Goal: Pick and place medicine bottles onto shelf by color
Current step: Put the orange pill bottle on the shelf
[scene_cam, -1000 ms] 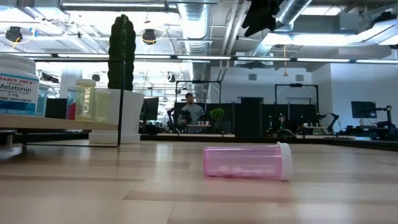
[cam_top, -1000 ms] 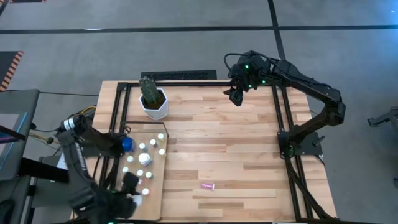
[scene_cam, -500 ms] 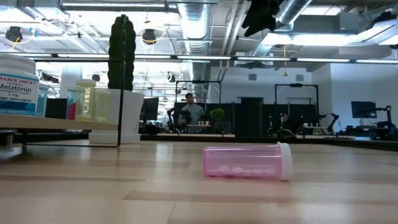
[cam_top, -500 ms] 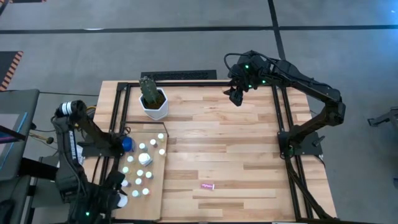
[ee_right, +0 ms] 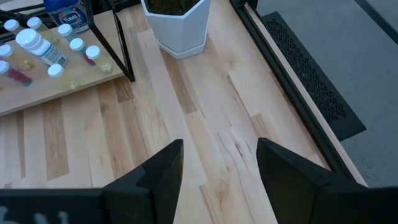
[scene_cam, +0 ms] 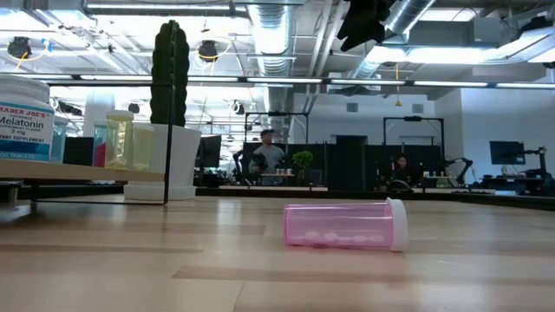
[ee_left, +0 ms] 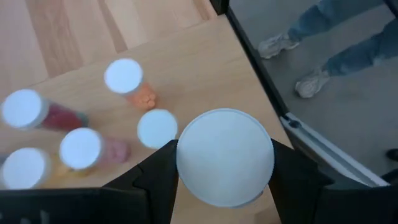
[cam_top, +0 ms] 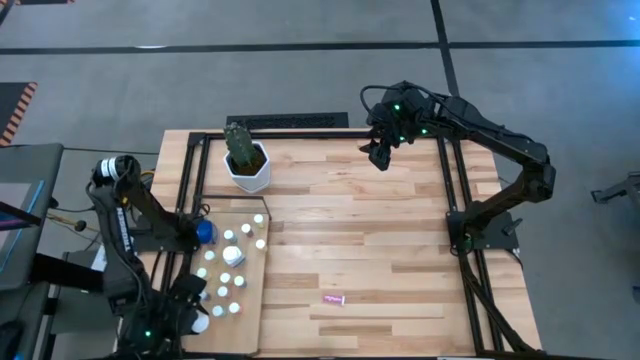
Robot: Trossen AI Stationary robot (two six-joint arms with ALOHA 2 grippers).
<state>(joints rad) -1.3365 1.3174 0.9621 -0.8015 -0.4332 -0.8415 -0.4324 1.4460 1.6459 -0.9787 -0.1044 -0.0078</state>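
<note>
Tabletop (cam_top: pixel 380 220) first: broad striped planks under everything. Next in size, right arm (cam_top: pixel 500 140), stretched over the far edge and parked well away from the work. Right gripper (ee_right: pixel 219 146) hanging above bare wood, fingers spread, nothing between them. Idle by the look of it, leaving the floor to its partner.

Over to left arm (cam_top: pixel 125 230), folded down at the near left corner beside the shelf (cam_top: pixel 250 325), that pale board raised on a dark frame. Left gripper (ee_left: pixel 224 149) pointing down at a tilt, fingers clamped either side of a wide white cap. So, white-capped bottle (ee_left: pixel 225 168) in the grip, over the shelf's near outer corner. Lifted or standing on the board? Cannot tell. Upright hold, cap up: sensible, ready to stand on its base.

Plant pot (cam_top: pixel 247 170) with its cactus at the far left, just past the shelf, no part of the sorting.

On the board, medicine bottles (cam_top: pixel 232 255) standing upright, white caps skyward, pink and amber bodies showing near the left gripper. Colour grouping hard to judge from here.

Smallest and loneliest: pink bottle (scene_cam: pixel 345 225), on its side on open planks toward the near edge, well apart from shelf and both grippers. Probably a later pick, with rolling a risk for a round body lying flat.
</note>
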